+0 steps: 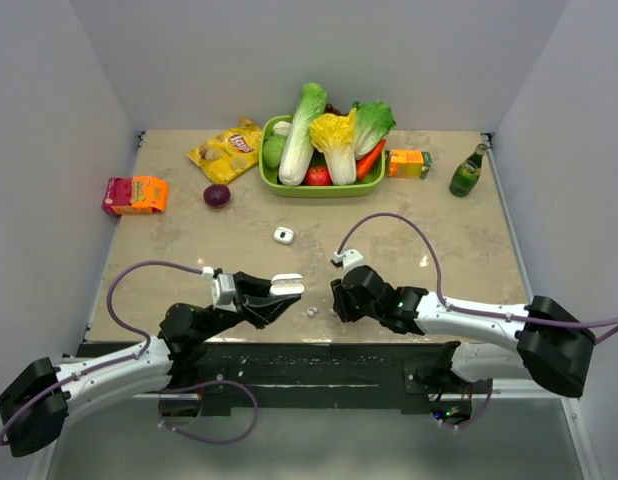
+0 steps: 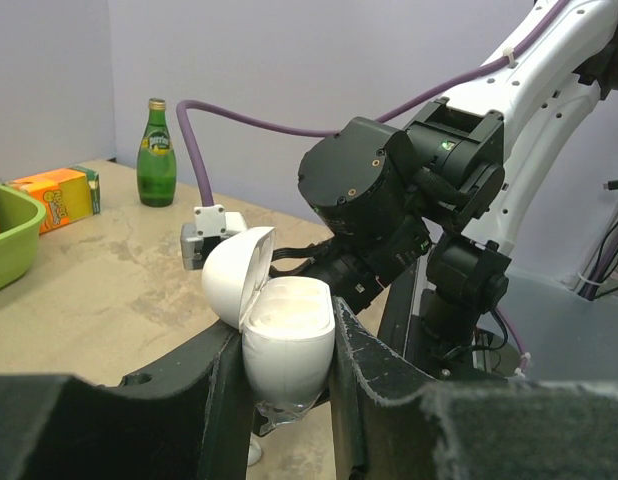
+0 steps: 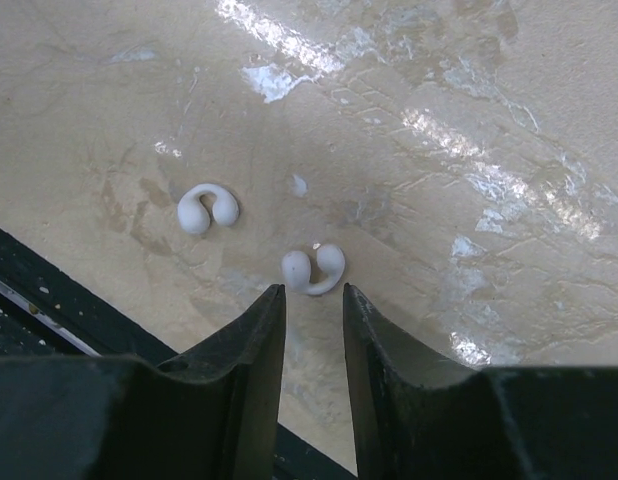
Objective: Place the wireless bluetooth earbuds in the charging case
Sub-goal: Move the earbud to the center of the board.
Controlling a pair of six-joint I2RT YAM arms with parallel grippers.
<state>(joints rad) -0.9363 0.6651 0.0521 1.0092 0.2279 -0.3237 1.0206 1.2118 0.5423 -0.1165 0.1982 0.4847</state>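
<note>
My left gripper (image 1: 285, 290) is shut on the white charging case (image 1: 287, 286) and holds it above the table's near edge. In the left wrist view the case (image 2: 287, 335) stands upright between the fingers with its lid tipped open to the left. Two white C-shaped earbuds (image 1: 311, 312) lie on the table between the two grippers. In the right wrist view one earbud (image 3: 313, 270) lies just beyond the fingertips of my right gripper (image 3: 314, 292), and the other earbud (image 3: 208, 207) lies farther left. My right gripper (image 1: 334, 300) stands low over the table, its jaws narrowly apart with nothing between them.
At the back stand a green basket (image 1: 309, 191) of vegetables, a chips bag (image 1: 227, 150), a red onion (image 1: 217, 195), a juice carton (image 1: 409, 163) and a green bottle (image 1: 467, 172). An orange box (image 1: 135, 194) lies far left. A small white object (image 1: 283, 235) sits mid-table.
</note>
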